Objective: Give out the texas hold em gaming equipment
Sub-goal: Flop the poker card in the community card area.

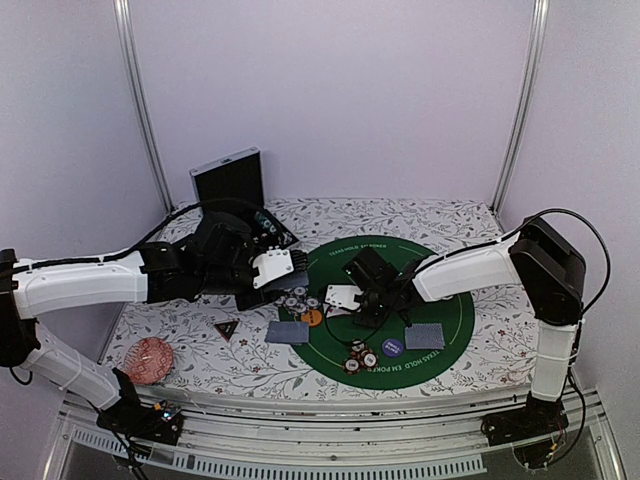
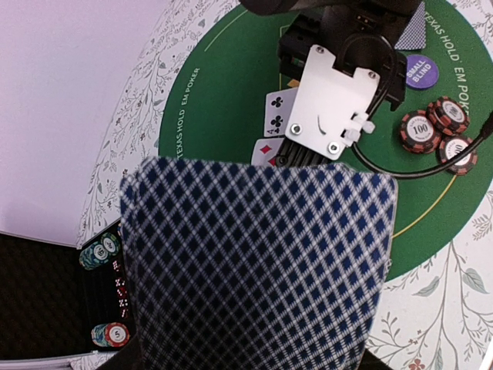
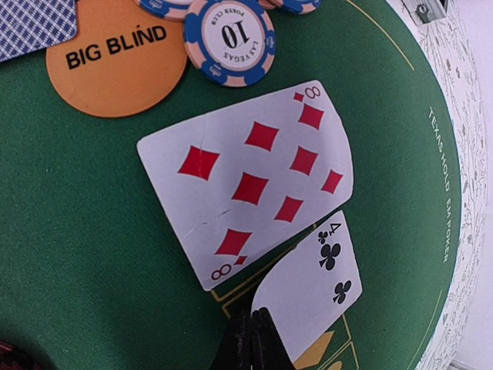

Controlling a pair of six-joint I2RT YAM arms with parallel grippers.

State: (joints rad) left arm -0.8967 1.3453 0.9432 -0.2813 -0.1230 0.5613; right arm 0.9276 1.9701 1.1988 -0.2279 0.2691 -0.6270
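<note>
- The right gripper (image 3: 250,339) has its fingertips pressed together. They sit at the near edge of the four of clubs (image 3: 312,285); I cannot tell whether they pinch it.
- The four lies face up on the green mat (image 3: 77,231), its corner meeting the eight of diamonds (image 3: 246,181), also face up.
- Just left of the eight are the orange Big Blind button (image 3: 115,65) and a blue-edged chip marked 10 (image 3: 229,37), touching each other.
- The left gripper (image 1: 262,290) hangs left of the right one, holding a checked-back card (image 2: 258,270) that hides its fingers. One card or a stack, I cannot tell.
- Nearer on the mat are the purple Small Blind button (image 2: 420,71) and red-edged chips marked 100 (image 2: 420,131).
- Two face-down cards lie near: one at the mat's left rim (image 1: 288,332), one to the right (image 1: 423,336).
- The black triangular marker (image 1: 227,328) sits left, off the mat.
</note>
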